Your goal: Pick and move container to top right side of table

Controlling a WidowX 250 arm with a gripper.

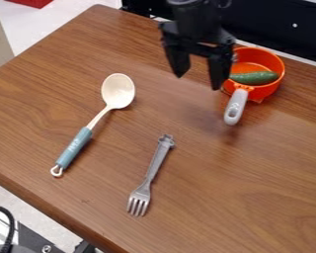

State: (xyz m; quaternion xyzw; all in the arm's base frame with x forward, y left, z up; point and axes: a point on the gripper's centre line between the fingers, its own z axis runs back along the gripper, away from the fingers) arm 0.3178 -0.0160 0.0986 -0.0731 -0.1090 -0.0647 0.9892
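The orange saucepan [269, 91] sits near the tabletop's [207, 173] far edge, toward the right, its grey handle pointing to the near side; a cucumber [254, 78] lies in it; the black gripper [199, 82] hangs just left of the pan, its fingers spread wide with nothing between them; a cream spoon [118, 91] with a blue-grey handle lies farther left; a grey fork [150, 176] lies between spoon and pan, nearer the front, tines toward the near edge.

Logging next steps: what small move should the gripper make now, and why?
Probably ease up and away: the open gripper holds nothing, and the orange pot already sits by the table's far edge, at the view's upper right.
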